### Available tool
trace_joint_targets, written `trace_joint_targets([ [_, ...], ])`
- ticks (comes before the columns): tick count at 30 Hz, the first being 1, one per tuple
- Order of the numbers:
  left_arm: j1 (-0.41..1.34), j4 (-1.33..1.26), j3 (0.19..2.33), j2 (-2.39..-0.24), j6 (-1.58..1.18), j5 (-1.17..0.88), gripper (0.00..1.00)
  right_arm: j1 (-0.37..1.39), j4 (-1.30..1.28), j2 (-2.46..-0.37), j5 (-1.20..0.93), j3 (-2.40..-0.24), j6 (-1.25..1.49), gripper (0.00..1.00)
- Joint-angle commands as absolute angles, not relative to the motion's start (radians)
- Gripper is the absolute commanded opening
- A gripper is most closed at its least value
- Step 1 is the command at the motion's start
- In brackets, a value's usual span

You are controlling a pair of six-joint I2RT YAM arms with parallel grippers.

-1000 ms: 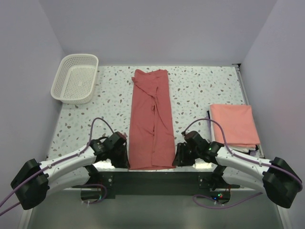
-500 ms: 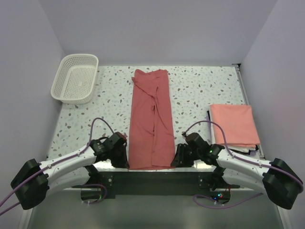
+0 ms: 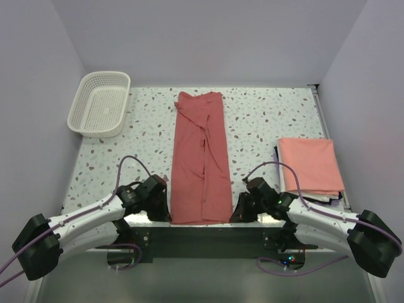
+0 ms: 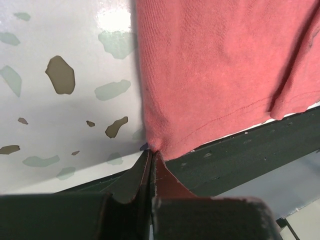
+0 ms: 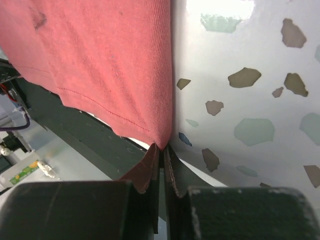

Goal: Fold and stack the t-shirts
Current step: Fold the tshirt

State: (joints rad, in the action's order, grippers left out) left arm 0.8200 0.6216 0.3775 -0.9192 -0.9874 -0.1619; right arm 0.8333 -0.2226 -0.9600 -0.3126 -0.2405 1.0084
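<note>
Closed within the last second: left gripper (image 4: 151, 151) and right gripper (image 5: 162, 148), each now pinching a near hem corner of the red t-shirt (image 3: 201, 158), stretched lengthwise mid-worktop (image 3: 265, 120). Lift both corners level, keep the hem taut, carry toward the collar.

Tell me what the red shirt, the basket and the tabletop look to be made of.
Red shirt: soft matte knit, probably cotton jersey; fine ribs and a stitched hem show.
Basket: white moulded plastic, judging by its even lattice.
Tabletop: hard, glossy, terrazzo-patterned; glare shows, but stone or laminate I cannot tell.
</note>
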Motion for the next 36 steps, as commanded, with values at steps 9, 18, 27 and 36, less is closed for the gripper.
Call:
trace_joint_targets([
  [9, 0.827, 0.713, 0.37, -0.862, -0.996, -0.143, 0.0, 0.842, -0.434, -0.871, -0.265, -0.209, 0.95, 0.02],
  [18, 0.827, 0.703, 0.38, -0.835, -1.006, -0.175, 0.0, 0.841, -0.519, -0.785, -0.261, -0.239, 0.943, 0.01],
  [27, 0.825, 0.66, 0.639, -0.975, -0.919, -0.04, 0.0, 0.839, -0.56, -0.876, -0.128, -0.471, 0.832, 0.01],
  [36, 0.733, 0.482, 0.819, -1.227, -0.9, 0.074, 0.0, 0.666, -0.417, -1.227, -0.057, -0.776, 0.695, 0.0],
])
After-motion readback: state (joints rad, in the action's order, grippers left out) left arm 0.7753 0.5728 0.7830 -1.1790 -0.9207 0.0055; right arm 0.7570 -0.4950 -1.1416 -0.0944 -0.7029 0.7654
